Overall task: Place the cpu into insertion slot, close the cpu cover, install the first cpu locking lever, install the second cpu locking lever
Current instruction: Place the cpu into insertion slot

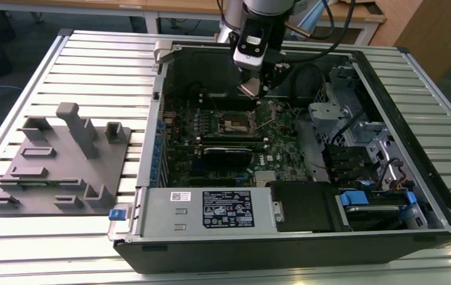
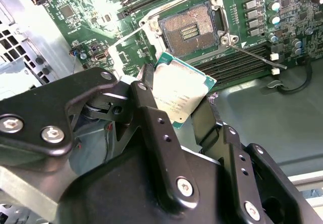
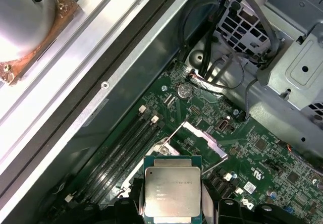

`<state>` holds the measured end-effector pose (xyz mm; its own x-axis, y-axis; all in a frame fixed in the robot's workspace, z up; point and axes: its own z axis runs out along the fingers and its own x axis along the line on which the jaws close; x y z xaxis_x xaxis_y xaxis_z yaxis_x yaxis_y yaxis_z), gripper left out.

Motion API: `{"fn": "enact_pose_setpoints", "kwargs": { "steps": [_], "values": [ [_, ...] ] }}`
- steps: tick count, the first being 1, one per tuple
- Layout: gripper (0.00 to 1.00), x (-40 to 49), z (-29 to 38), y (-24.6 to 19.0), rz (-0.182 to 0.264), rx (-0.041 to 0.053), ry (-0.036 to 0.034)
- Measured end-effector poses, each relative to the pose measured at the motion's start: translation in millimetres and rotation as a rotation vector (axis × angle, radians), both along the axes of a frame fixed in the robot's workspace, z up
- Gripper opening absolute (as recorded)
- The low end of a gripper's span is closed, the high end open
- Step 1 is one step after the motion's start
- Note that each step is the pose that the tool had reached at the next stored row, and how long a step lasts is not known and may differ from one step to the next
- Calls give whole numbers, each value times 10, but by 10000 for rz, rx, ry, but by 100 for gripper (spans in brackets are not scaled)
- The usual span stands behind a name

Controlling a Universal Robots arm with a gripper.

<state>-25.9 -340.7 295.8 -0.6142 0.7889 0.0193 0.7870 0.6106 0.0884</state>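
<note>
Entry: you are watching the hand [image 2: 176, 102] clamping the cpu [image 2: 184, 85] by two opposite edges. A black finger [image 2: 145, 85] is pressing on each side. The metal top is facing the camera in both wrist views.

The cpu is hanging in the air above the green motherboard [image 1: 281, 145], inside the open computer case [image 1: 289, 255], and is not touching the board.

In the second wrist view the insertion slot [image 2: 194, 30] is lying just beyond the cpu, with its dark contact field bare. A thin metal lever [image 2: 257, 56] is sticking out from one corner of the slot.

In the first wrist view the cpu cover [image 3: 204, 139] is standing tilted up off the slot.

In the exterior view the case is sitting on the slatted bench [image 1: 91, 59]. A grey fixture tray [image 1: 59, 160] is lying beside it at the exterior view's left.
</note>
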Motion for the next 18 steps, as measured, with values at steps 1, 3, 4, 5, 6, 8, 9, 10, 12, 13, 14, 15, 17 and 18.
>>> {"fn": "enact_pose_setpoints", "kwargs": {
  "steps": [1,3,4,5,6,8,9,10,12,13,14,15,17,18],
  "values": [
    [54,0,0,0,-1,1,0],
    [54,0,0,0,-2,0,0],
    [54,0,0,0,-3,1,0],
    [54,0,0,0,-3,1,0],
    [54,0,0,0,-3,0,0],
    [54,0,0,0,-6,0,0],
    [54,0,0,0,-22,1,-1],
    [54,0,0,0,-62,1,-1],
    [54,0,0,0,-162,1,0],
    [54,0,-1,0,-235,1,-1],
    [54,0,0,0,-321,1,0],
    [54,0,-1,0,-419,1,0],
    [54,0,-1,0,-601,1,0],
    [54,0,-1,0,-630,1,1]
  ]
}}
